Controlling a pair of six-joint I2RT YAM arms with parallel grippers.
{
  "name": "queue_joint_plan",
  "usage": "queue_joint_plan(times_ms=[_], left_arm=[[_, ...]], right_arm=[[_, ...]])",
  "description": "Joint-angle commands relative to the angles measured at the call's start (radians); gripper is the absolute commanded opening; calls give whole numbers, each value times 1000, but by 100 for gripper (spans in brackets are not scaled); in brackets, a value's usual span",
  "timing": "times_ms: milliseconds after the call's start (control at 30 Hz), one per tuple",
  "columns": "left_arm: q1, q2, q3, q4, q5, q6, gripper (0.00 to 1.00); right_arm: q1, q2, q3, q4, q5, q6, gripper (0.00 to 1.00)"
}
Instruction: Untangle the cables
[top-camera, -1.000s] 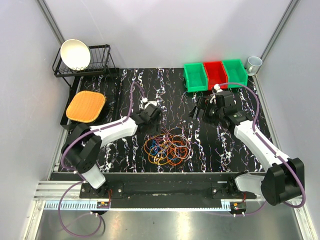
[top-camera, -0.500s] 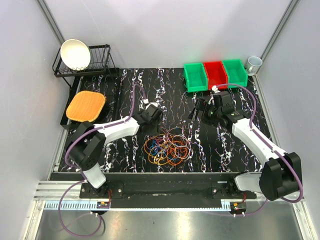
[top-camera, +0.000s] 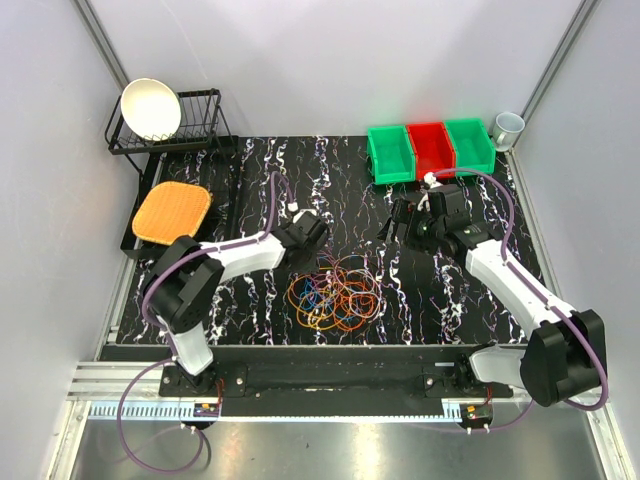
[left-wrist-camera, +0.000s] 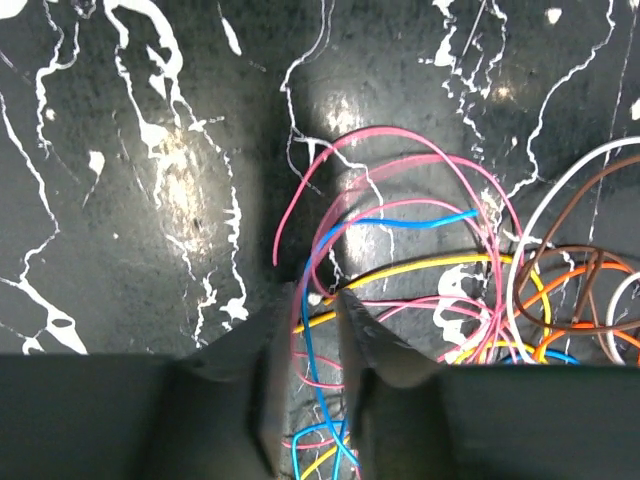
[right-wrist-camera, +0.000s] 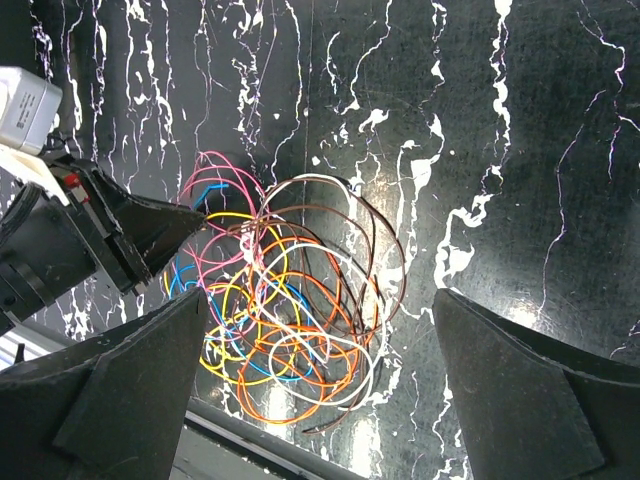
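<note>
The cables (top-camera: 335, 293) lie as one tangled heap of thin orange, yellow, blue, pink, white and brown loops on the black marbled table, near the front middle. My left gripper (top-camera: 308, 240) is low at the heap's upper-left edge. In the left wrist view its jaws (left-wrist-camera: 315, 295) stand a narrow gap apart, with a blue cable (left-wrist-camera: 312, 370) and a pink cable (left-wrist-camera: 380, 135) running between the fingers, not pinched. My right gripper (top-camera: 405, 222) is wide open and empty, raised above the table right of the heap (right-wrist-camera: 290, 300).
Two green bins and a red bin (top-camera: 430, 150) stand at the back right with a mug (top-camera: 508, 127) beside them. A dish rack (top-camera: 195, 125) with a white bowl (top-camera: 150, 108) and an orange mat (top-camera: 172, 212) are at the back left.
My left gripper has moved slightly right and down onto the heap's edge. My right gripper has barely shifted. The heap looks unchanged.
</note>
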Motion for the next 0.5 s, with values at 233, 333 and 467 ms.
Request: queue_joint_plan(times_ms=[233,333,467], left_arm=[[-18,-14,110,-116,-65,-22,0],[-22,-63,171,-184,-85,-6,0],[-30,-120,261,-306,-114,30,0]], right_arm=[[8,-30,14,-3,18,-26,100],[8,-33,26,-4,3,-15,100],[8,-46,34,-7,-17,0,100]])
